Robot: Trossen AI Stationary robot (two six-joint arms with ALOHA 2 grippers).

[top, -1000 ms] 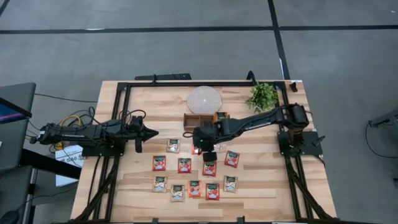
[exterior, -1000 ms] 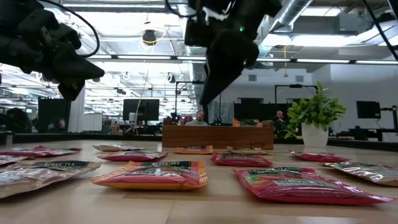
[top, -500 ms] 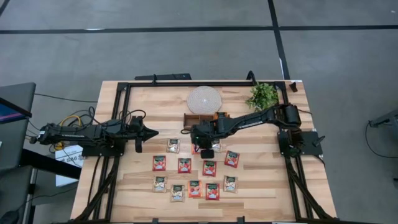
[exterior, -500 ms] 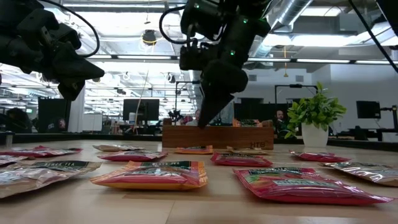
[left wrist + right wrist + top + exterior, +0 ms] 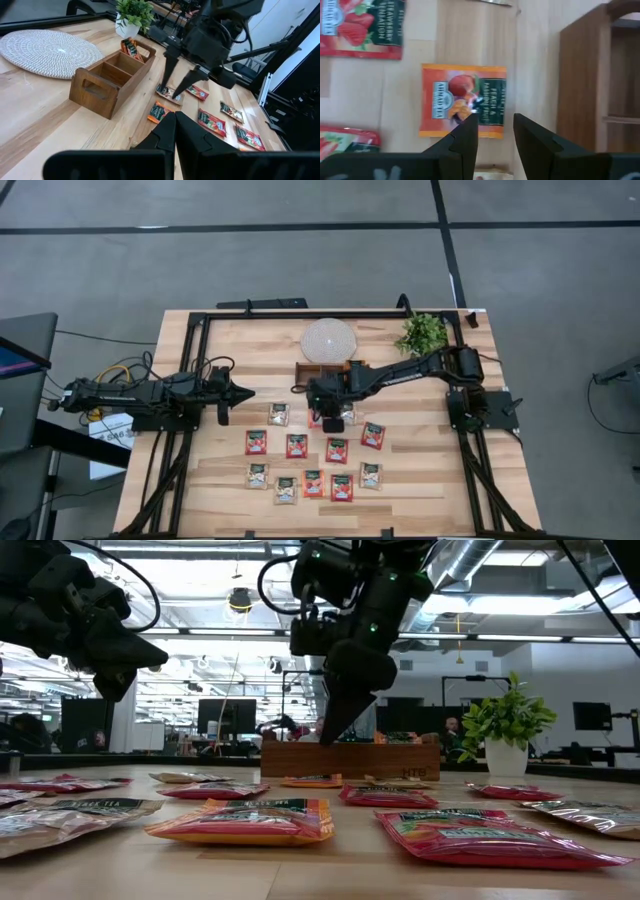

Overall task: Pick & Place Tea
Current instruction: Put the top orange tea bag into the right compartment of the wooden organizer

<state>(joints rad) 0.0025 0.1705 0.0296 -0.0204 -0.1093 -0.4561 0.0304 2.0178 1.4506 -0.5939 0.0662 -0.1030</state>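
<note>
Right end effector point(image 5: 495, 132) is hovering, fingers parted, over an orange tea sachet point(image 5: 463, 106) beside the wooden tray point(image 5: 322, 371), frame center; left end effector point(image 5: 243, 393) is waiting clenched.

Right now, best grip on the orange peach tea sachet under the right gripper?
The orange peach sachet lies flat on the table beside the wooden tray, so come straight down with the open right gripper. Probably pinch across a free edge, on the side away from the tray wall. The left gripper waits apart.
</note>
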